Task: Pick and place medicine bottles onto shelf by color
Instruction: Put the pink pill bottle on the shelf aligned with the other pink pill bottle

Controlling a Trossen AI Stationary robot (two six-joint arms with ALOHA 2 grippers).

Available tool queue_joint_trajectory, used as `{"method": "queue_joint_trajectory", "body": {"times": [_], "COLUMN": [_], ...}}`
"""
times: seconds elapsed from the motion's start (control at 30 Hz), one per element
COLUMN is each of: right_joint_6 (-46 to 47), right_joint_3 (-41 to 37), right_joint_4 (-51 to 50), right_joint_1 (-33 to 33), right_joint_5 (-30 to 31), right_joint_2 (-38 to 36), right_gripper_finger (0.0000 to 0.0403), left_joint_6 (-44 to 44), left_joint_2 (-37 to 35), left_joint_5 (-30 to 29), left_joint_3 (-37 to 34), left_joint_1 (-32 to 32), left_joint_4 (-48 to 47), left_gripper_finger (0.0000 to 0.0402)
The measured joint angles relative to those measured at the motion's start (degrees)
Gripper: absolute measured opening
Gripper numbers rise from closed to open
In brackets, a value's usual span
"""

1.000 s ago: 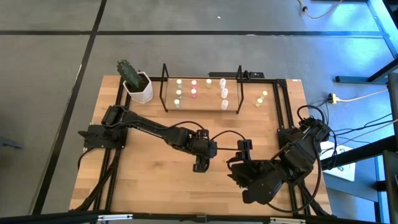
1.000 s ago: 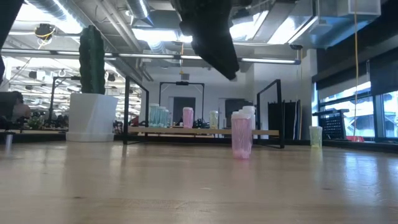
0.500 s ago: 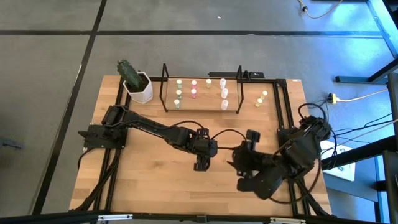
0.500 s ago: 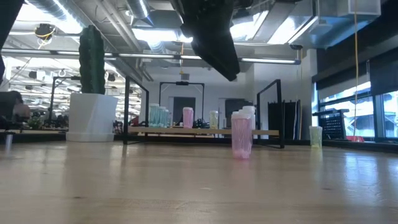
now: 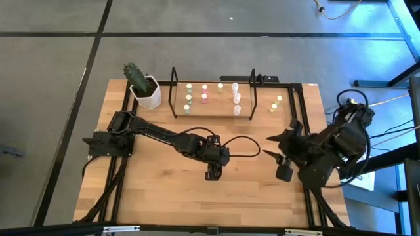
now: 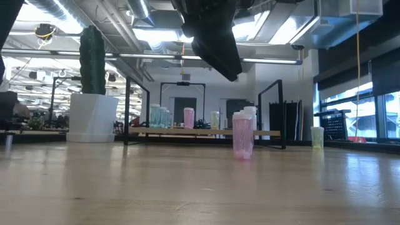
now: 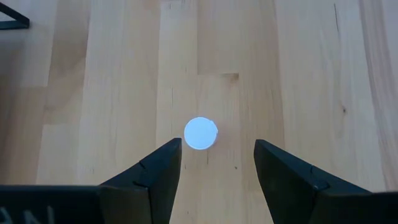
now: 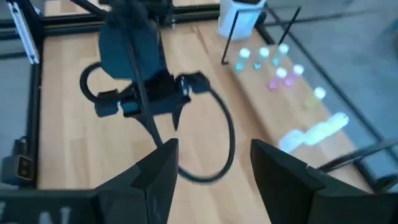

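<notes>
The pink bottle (image 7: 201,133) with a white top stands on the table (image 5: 164,190) directly under the left gripper (image 5: 211,172), whose jaws are open on each side of it, probably to pick it. The right gripper (image 5: 283,172) moves open, empty. Other bottles (image 5: 203,93) stand on the shelf (image 5: 213,112) in color groups.

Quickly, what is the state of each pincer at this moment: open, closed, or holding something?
Left pincer: open, holding nothing, poised over a bottle standing on the table.
Right pincer: open, holding nothing, up in the air.
</notes>
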Motion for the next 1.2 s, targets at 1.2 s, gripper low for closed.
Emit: {"method": "queue_joint_trajectory", "body": {"times": [1.2], "right_joint_6": [-3.15], "right_joint_3": [-30.32], "right_joint_4": [25.80], "right_joint_1": [0.00], "right_joint_5": [-0.30], "right_joint_2": [-17.77], "right_gripper_finger": [0.0202], "left_joint_6": [-1.55], "left_joint_2": [0.00], "left_joint_5": [-0.14], "left_joint_3": [0.00], "left_joint_1": [0.42], "left_joint_4": [0.02], "left_gripper_finger": [0.0195]}}
